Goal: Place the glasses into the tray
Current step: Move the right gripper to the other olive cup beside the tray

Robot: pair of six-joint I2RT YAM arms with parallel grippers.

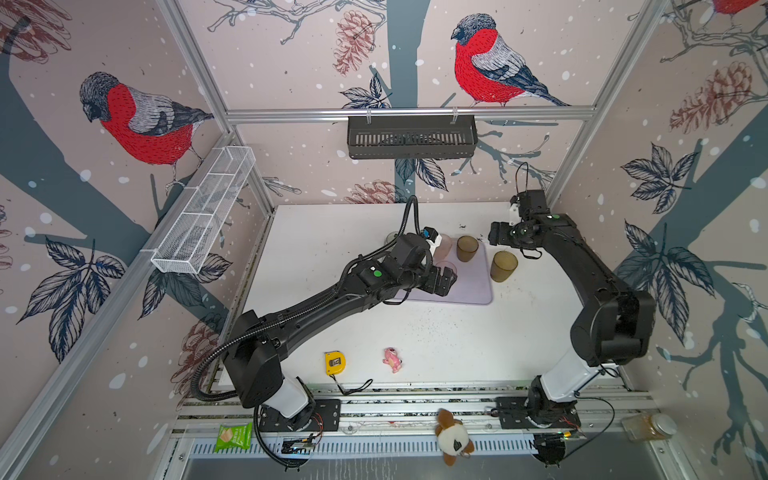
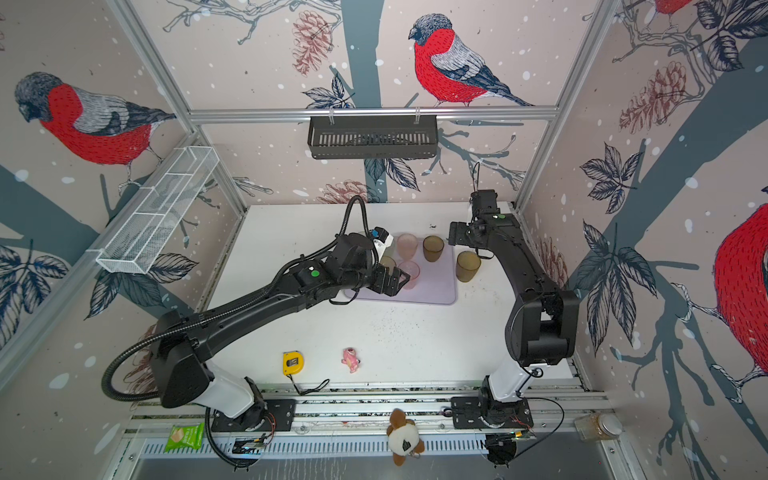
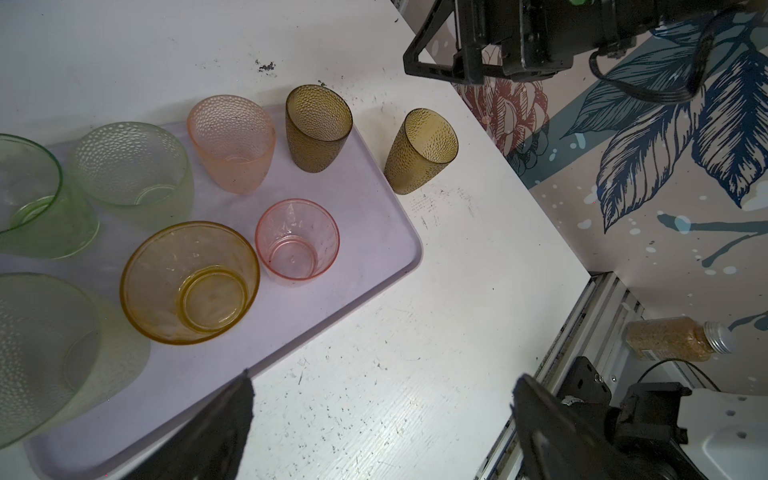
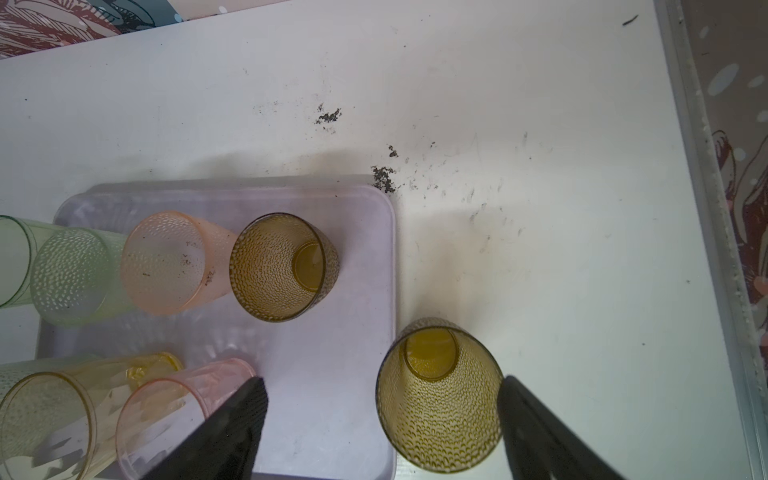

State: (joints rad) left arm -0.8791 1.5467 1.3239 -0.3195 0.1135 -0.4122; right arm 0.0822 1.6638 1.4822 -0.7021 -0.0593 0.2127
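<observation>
The glasses (image 3: pixel 232 141) number eight, all upright, mouths up, long axes vertical. There are a frosted tumbler (image 3: pixel 129 166), a second frosted tumbler (image 3: pixel 50 353), one green tumbler (image 3: pixel 25 199), one amber-yellow tumbler (image 3: pixel 189 282), a dimpled pink tumbler (image 4: pixel 166 262), a smooth pink tumbler (image 3: pixel 297 241), a brown tumbler (image 3: pixel 318 124) and a loose brown tumbler (image 1: pixel 503 266). Seven stand in the single lavender tray (image 3: pixel 374 216), the green one at its left end. The loose brown tumbler stands on the white table (image 1: pixel 436 332), just beside the tray's right rim. The tray's long side runs left to right across the table, and its front right corner is bare. The left gripper (image 3: pixel 382 376) hangs over the tray's front edge, fingers wide apart and holding nothing. The right gripper (image 4: pixel 382 379) is over the loose brown tumbler with fingers spread either side, clamping nothing; whether one finger brushes the rim I cannot tell. One yellow tape measure (image 1: pixel 335 363) and one pink toy (image 1: pixel 392 359) lie near the table's front edge, well apart from the tray, with bare table between.
</observation>
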